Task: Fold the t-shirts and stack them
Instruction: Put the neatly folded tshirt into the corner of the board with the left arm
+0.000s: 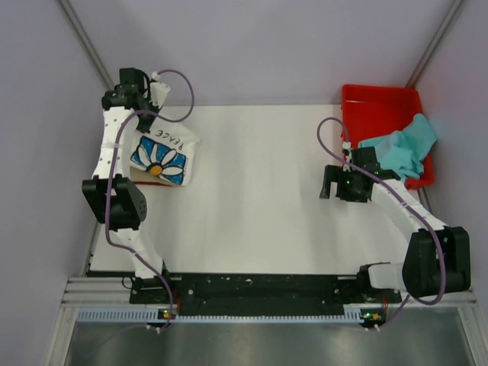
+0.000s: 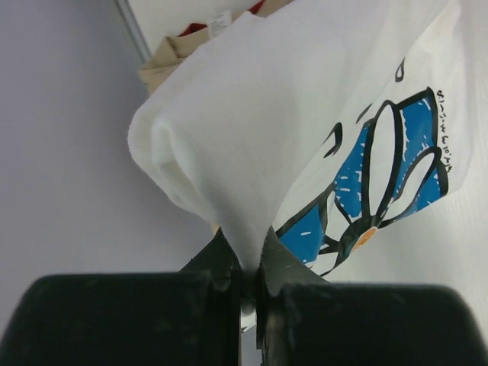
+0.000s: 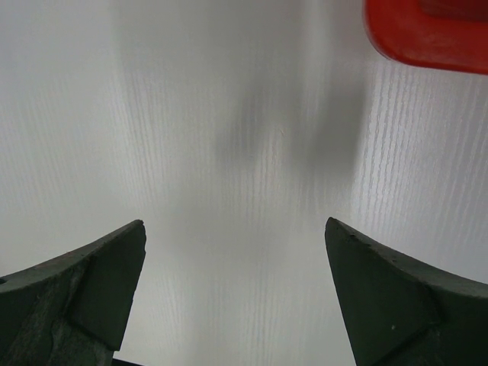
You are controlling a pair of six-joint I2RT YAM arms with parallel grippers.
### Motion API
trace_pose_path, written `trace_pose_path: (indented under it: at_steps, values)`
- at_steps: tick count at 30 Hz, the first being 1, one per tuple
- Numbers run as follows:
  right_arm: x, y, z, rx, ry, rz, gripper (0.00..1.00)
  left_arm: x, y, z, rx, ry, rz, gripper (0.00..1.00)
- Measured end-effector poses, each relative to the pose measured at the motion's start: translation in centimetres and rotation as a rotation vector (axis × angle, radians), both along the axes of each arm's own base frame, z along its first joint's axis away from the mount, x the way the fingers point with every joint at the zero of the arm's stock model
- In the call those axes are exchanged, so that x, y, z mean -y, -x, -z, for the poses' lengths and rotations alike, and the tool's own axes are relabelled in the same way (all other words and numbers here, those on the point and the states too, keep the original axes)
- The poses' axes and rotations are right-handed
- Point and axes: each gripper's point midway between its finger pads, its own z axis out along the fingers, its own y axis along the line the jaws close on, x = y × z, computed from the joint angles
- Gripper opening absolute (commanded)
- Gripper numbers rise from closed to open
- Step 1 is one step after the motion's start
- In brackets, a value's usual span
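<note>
The white daisy t-shirt (image 1: 162,156) lies folded at the table's far left, its far edge lifted. My left gripper (image 1: 149,113) is shut on that lifted edge; in the left wrist view the white cloth (image 2: 252,137) is pinched between the jaws of the left gripper (image 2: 249,255). A tan t-shirt (image 1: 139,176) peeks out beneath it, also seen in the left wrist view (image 2: 171,57). The teal t-shirt (image 1: 402,150) hangs out of the red bin (image 1: 377,107). My right gripper (image 1: 334,183) is open and empty above bare table, left of the bin; it also shows in the right wrist view (image 3: 236,244).
The red bin's corner (image 3: 427,34) shows at the top right of the right wrist view. The white table (image 1: 259,198) lies between the two arms. Grey walls stand close on the left and right.
</note>
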Motion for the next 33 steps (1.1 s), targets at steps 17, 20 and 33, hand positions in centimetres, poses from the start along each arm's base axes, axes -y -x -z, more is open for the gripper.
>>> trace_pose_path:
  at_steps: [17,20,33]
  values:
    - [0.3,0.0,0.1,-0.003,0.015,0.004,0.99,-5.0,-0.4,-2.4,0.063,-0.056,-0.066,0.00]
    - [0.3,0.0,0.1,-0.003,0.016,0.004,0.99,-5.9,-0.9,-1.9,0.061,-0.069,-0.076,0.00]
    - [0.3,0.0,0.2,-0.001,0.023,-0.010,0.99,-13.5,-3.9,4.6,-0.019,-0.209,-0.262,0.99]
